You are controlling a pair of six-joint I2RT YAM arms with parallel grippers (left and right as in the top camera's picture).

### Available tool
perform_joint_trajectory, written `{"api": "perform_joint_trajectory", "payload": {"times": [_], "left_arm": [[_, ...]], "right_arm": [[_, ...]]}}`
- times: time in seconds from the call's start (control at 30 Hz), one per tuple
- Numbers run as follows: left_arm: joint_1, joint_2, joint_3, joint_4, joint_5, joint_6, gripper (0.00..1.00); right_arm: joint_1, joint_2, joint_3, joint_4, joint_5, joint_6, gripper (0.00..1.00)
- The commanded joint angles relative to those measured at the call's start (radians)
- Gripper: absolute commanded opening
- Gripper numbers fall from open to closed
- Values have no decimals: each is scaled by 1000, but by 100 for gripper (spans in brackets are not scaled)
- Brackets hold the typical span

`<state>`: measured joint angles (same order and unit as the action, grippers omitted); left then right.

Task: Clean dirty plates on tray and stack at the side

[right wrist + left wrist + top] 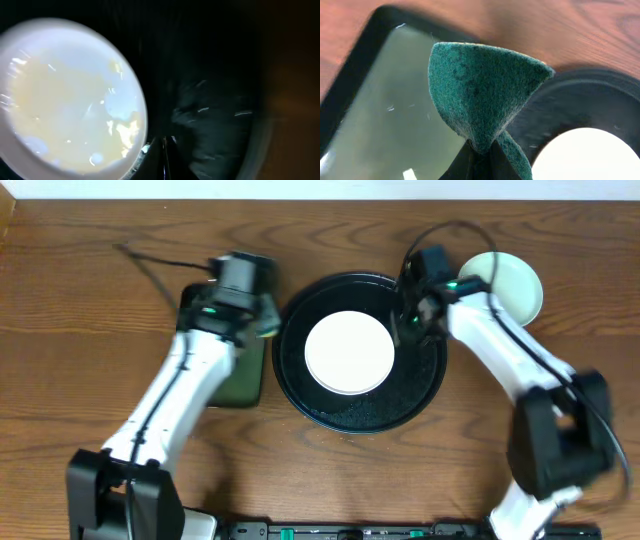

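A white plate (349, 351) lies in the middle of the round black tray (420, 395). A pale mint plate (512, 282) sits on the table to the right of the tray; I cannot tell whether another lies under it. My left gripper (262, 318) is shut on a folded green scouring pad (480, 95), at the tray's left rim. My right gripper (408, 318) is shut and empty, low over the tray's right side, just beside the white plate (65, 95). Its fingers (165, 157) are pressed together over the black tray floor (215, 100).
A dark green rectangular tray (242, 385) lies left of the black tray, under the left arm; it also shows in the left wrist view (380, 115). Cables run along my two arms.
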<state>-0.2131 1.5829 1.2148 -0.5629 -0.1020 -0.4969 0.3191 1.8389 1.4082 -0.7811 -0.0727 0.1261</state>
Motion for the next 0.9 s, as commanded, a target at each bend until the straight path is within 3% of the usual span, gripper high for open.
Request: {"api": "perform_joint_trajectory", "payload": {"times": [0.0,0.2,0.27,0.47,0.53,0.57,0.63,0.73,0.87], "left_arm": [[88,36,-32,-20,113,11,8],[181,150,-35,-18,101,25,7],[201,188,-35,-18,90,26,7],[245,257,-35,-21,76,26,7],[250,261,-35,-22,76,26,9],[250,261,-35,-23,76,26,12],[250,261,-35,-23,76,26,32],[250,257,-35,-27,76,26,34],[250,211,-25,-49,76,26,37]], "right_arm": [[57,-154,39,24,230,-160,1],[132,-278,39,56,368,-194,3],[135,-282,39,47,357,-110,15],[105,-181,1,51,172,-37,28],[101,-126,1,44,168,2,28],[101,-97,1,44,168,19,28],[101,-46,1,46,157,40,33],[101,24,1,56,101,42,43],[101,109,1,61,90,84,45]]}}
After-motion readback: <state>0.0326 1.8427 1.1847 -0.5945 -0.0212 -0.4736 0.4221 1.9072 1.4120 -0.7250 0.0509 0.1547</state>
